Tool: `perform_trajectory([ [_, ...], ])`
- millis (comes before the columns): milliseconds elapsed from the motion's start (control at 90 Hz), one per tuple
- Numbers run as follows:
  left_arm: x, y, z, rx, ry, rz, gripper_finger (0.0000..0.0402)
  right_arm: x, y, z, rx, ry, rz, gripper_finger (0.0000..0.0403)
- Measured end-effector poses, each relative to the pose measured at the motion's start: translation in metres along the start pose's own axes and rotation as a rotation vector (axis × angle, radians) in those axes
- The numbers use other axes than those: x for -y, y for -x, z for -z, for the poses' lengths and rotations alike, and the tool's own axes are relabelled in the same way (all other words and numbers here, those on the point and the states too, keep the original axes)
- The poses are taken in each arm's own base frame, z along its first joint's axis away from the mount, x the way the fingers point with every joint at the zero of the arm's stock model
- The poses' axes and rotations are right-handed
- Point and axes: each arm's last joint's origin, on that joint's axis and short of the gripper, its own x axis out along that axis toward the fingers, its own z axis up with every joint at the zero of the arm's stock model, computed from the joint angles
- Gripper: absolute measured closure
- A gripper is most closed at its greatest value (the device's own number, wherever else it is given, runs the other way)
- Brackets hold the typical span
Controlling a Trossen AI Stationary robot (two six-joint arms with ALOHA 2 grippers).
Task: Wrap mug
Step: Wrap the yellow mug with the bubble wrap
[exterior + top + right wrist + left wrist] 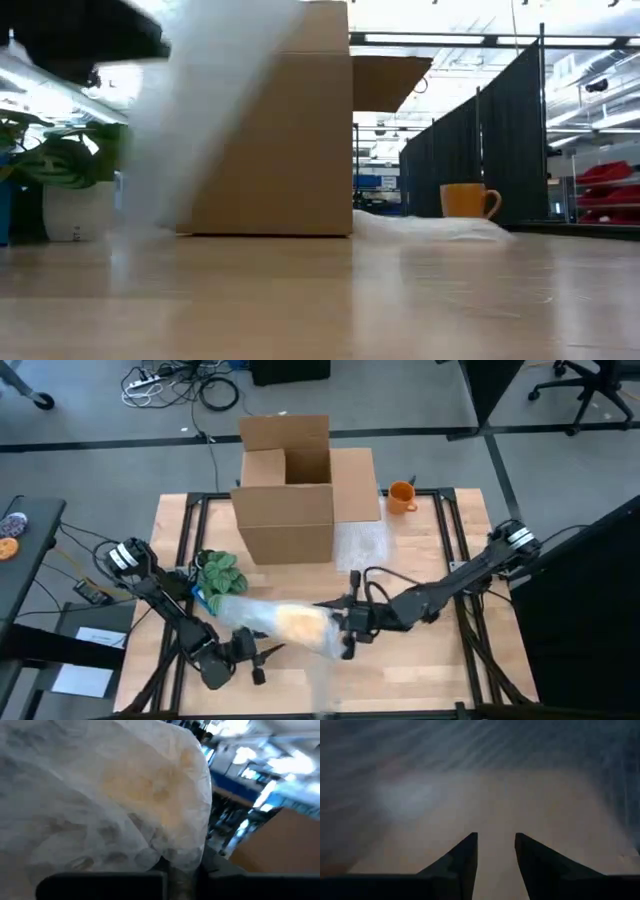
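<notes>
The right end effector (345, 628) sits at the near middle of the bench (420, 660), its fingers closed on the right end of a bundle of bubble wrap (275, 622). In the right wrist view the wrap (115, 795) bulges just ahead of the fingers, pinched between them at its lower edge, with a yellowish form showing through the plastic. From above, that bundle lies with its long axis running left to right across the near half of the bench, its left end by the plant and its right end in the right end effector; the yellowish bulge sits toward the right end.

The left end effector (245, 655) is low at the near left, just near of the bundle's left part. Its fingers (457, 865) stand a narrow gap apart with nothing between them, pointing at hazy wrap over the wood.

A green plant (218, 572) in a white pot stands just left of the bundle. Farther off, an open cardboard box (290, 490) occupies the far middle, a loose sheet of wrap (365, 545) lies to its right, and an orange mug (401, 496) stands upright at the far right, handle pointing right in the low view (468, 200).
</notes>
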Motion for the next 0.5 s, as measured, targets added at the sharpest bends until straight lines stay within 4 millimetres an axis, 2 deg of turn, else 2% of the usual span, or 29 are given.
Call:
perform_trajectory([
  [156, -0.003, -0.008, -0.005, 0.007, -0.051, -0.062, 0.0285, -0.01, -0.005, 0.009, 0.009, -0.049, 0.054, 0.0402],
  [256, -0.008, -0.016, 0.003, -0.022, -0.058, -0.097, 0.0285, -0.021, -0.004, 0.031, -0.094, -0.033, 0.094, 0.0402],
  [378, -0.01, -0.029, 0.026, -0.11, -0.046, -0.098, 0.0285, -0.027, 0.009, 0.068, -0.212, -0.053, 0.163, 0.0402],
  [500, -0.009, -0.045, 0.067, -0.258, 0.02, -0.064, 0.0285, -0.027, 0.029, 0.105, -0.292, -0.113, 0.233, 0.0402],
])
